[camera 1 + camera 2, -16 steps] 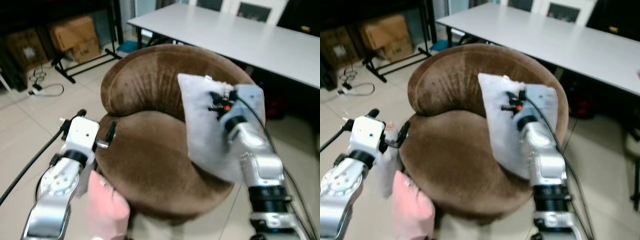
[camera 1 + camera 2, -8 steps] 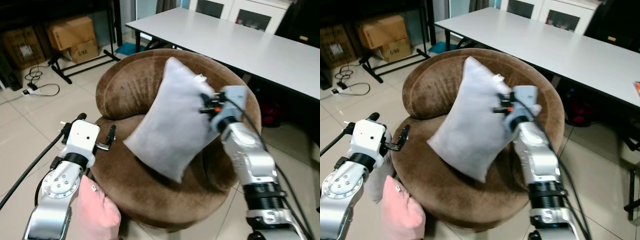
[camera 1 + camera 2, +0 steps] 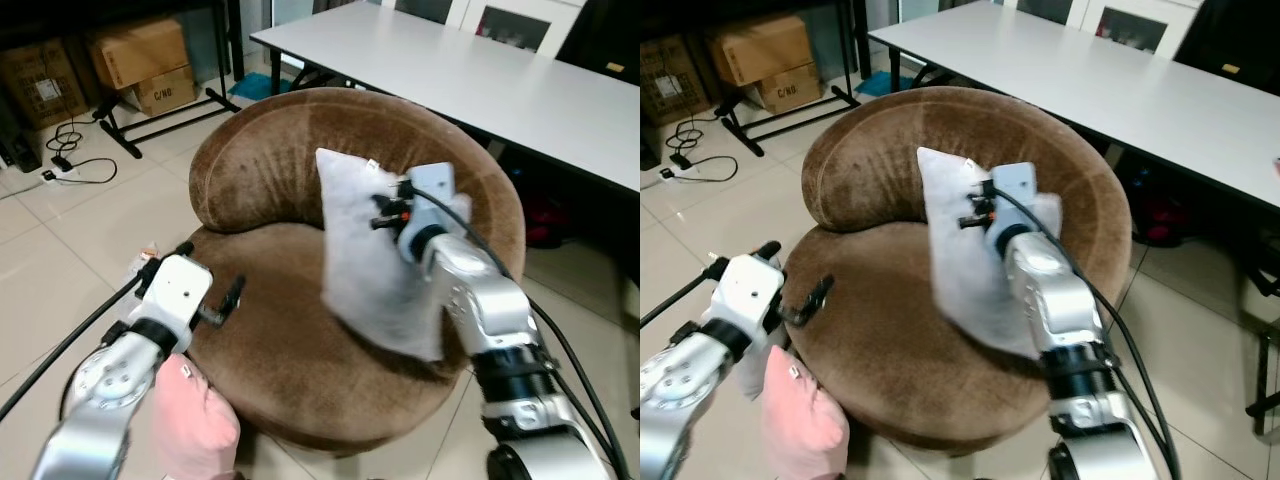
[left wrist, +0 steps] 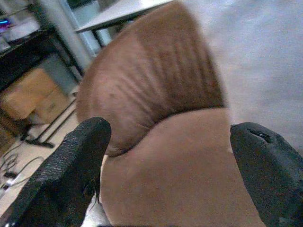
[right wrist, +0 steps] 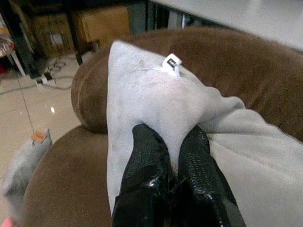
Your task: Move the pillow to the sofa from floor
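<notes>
Brown velvet sofa [image 3: 300,340] sits at centre frame on pale floor tiles. Over its seat, right of centre, the grey pillow [image 3: 365,260] stands upright, pinched at its upper edge by the clenched right claw [image 5: 170,163]. At lower left, the left claw [image 4: 165,156] hangs spread wide before the sofa, well apart from the pillow.

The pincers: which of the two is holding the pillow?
The right pincer: its black fingers are shut on a fold of the grey pillow over the brown sofa. The left pincer is open, holding nothing.
</notes>
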You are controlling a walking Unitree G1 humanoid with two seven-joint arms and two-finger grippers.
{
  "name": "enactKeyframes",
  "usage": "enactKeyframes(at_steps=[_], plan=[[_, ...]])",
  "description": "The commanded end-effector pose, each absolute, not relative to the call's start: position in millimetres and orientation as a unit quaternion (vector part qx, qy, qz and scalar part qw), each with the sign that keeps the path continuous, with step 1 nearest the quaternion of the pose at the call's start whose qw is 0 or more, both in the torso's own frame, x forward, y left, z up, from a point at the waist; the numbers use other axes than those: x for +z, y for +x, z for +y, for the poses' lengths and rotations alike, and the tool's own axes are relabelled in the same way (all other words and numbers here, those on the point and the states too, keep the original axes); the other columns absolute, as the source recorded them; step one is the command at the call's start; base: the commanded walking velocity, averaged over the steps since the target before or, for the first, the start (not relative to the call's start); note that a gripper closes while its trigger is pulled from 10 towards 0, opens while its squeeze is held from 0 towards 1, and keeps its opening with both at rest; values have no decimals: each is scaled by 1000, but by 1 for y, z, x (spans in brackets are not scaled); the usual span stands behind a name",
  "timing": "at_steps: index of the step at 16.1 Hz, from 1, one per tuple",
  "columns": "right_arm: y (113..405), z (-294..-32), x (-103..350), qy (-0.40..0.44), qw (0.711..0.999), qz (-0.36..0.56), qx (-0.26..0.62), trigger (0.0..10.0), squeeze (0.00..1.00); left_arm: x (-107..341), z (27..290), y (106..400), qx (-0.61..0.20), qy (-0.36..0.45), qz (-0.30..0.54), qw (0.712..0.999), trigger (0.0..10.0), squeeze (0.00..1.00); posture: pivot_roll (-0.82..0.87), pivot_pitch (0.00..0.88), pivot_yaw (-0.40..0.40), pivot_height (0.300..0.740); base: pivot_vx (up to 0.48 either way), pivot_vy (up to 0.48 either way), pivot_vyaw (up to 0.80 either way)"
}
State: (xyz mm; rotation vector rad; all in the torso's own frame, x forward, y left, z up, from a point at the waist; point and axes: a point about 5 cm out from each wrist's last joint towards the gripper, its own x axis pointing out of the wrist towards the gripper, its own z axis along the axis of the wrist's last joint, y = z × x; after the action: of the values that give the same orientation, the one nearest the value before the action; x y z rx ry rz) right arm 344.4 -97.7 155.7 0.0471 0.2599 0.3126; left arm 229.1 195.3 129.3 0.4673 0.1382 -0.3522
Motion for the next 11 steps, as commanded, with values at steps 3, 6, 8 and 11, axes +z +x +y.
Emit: enactKeyframes(at_steps=[3,6,8,11], plan=[[356,-83,175,57,978,122,161,10000,0,129,191,222,-216,232,81,945,10000,0,-62,0,-102,740,0,0,0],[366,-66,178,130,966,160,155,10000,0,125,190,209,-244,229,107,936,10000,0,-70,0,-119,740,0,0,0],[371,-51,176,139,962,182,149,10000,0,123,186,199,-258,219,124,933,10000,0,-74,0,-127,740,0,0,0],[381,-45,175,164,960,199,112,10000,0,127,184,190,-267,216,129,930,10000,0,-66,0,-133,740,0,0,0]])
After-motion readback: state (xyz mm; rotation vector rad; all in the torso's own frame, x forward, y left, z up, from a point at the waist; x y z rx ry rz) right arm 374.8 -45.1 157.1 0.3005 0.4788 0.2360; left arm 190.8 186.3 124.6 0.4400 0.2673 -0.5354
